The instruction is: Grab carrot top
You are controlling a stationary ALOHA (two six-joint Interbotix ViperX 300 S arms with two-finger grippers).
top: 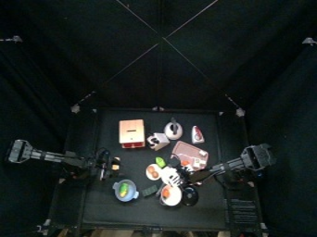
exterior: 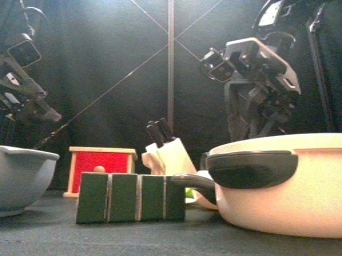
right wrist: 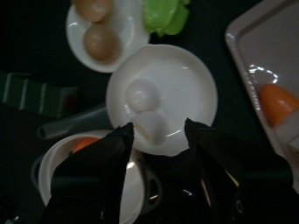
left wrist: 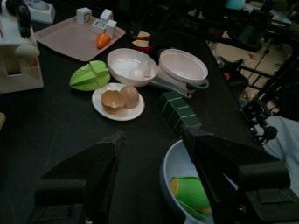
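The carrot top [right wrist: 278,103] is most likely a hard plastic toy piece: light, stiff and smooth, so it may skid or roll under an off-centre squeeze. The safest hold looks to be across its rounded orange body, with the jaws coming down either side of it and closing gently (the tray floor under it leaves little room to dig beneath).

It shows as a small, stubby orange piece with a glossy skin. Whether it carries a green tuft is too small to tell. It lies on the pink tray [right wrist: 263,52], right of the middle of the table [top: 99,130], with a few small pale blocks further along the tray.

The right pincer [right wrist: 162,149] hangs with its jaws wide apart and empty above a white bowl [right wrist: 163,87], just beside the tray, so it seems the better placed arm. The left pincer [left wrist: 158,175] waits on the left with its jaws also apart, holding nothing, well away from the carrot.
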